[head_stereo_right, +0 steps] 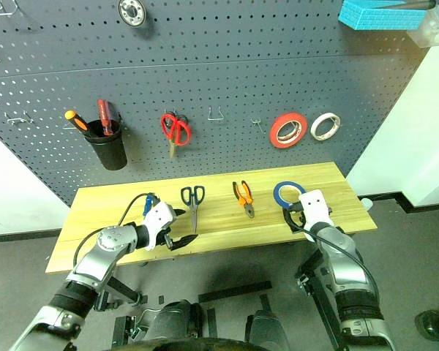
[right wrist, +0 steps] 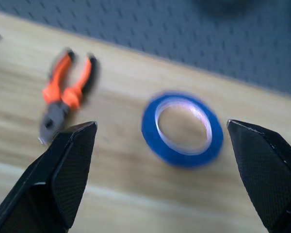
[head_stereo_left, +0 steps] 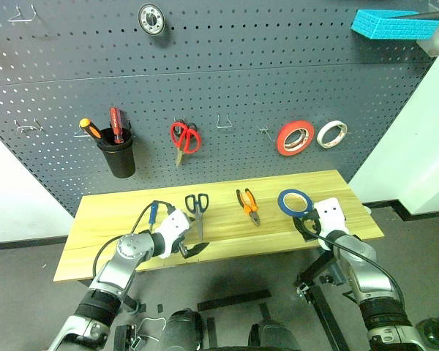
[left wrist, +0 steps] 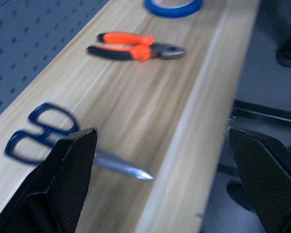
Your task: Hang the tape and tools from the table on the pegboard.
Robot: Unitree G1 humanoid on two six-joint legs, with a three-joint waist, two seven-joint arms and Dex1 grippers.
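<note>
On the table (head_stereo_left: 110,212) lie, left to right, a blue-handled screwdriver (head_stereo_left: 153,213), black-handled scissors (head_stereo_left: 198,208), orange-and-black pliers (head_stereo_left: 248,206) and the blue tape (head_stereo_left: 295,202). My left gripper (head_stereo_left: 193,248) hovers open at the table's front edge, just in front of the scissors' blade tips (left wrist: 123,168). The screwdriver is partly hidden behind that arm's cable. At the front right my right gripper (head_stereo_left: 307,227) stands open, just short of the tape (right wrist: 182,128), with the pliers (right wrist: 65,92) off to one side. The pegboard (head_stereo_left: 227,66) rises behind the table.
Hanging on the pegboard are a black cup (head_stereo_left: 118,154) of screwdrivers, red scissors (head_stereo_left: 184,137), a red tape roll (head_stereo_left: 295,137) and a white roll (head_stereo_left: 331,134). Bare hooks (head_stereo_left: 223,123) sit between them. A blue block (head_stereo_left: 395,23) sits at the top right.
</note>
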